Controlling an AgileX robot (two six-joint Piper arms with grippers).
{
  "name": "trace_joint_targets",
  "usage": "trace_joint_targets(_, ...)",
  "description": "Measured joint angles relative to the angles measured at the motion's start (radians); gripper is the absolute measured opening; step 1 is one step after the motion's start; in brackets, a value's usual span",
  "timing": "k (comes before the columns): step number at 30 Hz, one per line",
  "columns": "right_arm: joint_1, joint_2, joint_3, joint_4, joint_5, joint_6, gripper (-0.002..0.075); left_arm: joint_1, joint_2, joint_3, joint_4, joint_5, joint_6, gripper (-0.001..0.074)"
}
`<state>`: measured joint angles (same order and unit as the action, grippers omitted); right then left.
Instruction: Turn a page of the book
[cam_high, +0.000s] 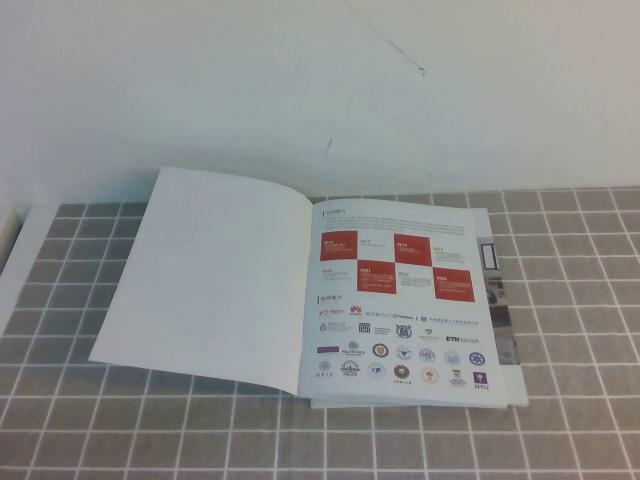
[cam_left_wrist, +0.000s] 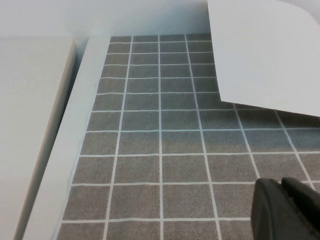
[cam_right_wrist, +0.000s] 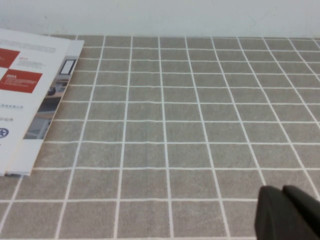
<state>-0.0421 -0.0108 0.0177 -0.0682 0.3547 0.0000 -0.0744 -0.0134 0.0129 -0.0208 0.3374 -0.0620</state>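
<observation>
The book (cam_high: 400, 300) lies open on the grey checked cloth in the middle of the high view. Its page (cam_high: 215, 270), the cover leaf, lies turned over to the left with its plain white inside up. The right-hand page shows red squares and logo rows. Neither arm shows in the high view. My left gripper (cam_left_wrist: 287, 210) is shut and empty above bare cloth, off the corner of the white page (cam_left_wrist: 265, 55). My right gripper (cam_right_wrist: 289, 214) is shut and empty above bare cloth, away from the book's right edge (cam_right_wrist: 30, 95).
The grey checked cloth (cam_high: 560, 300) covers the table up to a white wall (cam_high: 320, 80) behind. A white ledge and a flat white slab (cam_left_wrist: 30, 125) border the cloth on the left side.
</observation>
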Motion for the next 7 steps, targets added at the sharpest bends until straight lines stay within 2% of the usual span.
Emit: trace_joint_targets(7,0.0,0.0,0.0,-0.001,0.0,0.005,-0.0001,0.0,0.0,0.0,0.0,0.0,0.0,-0.0004)
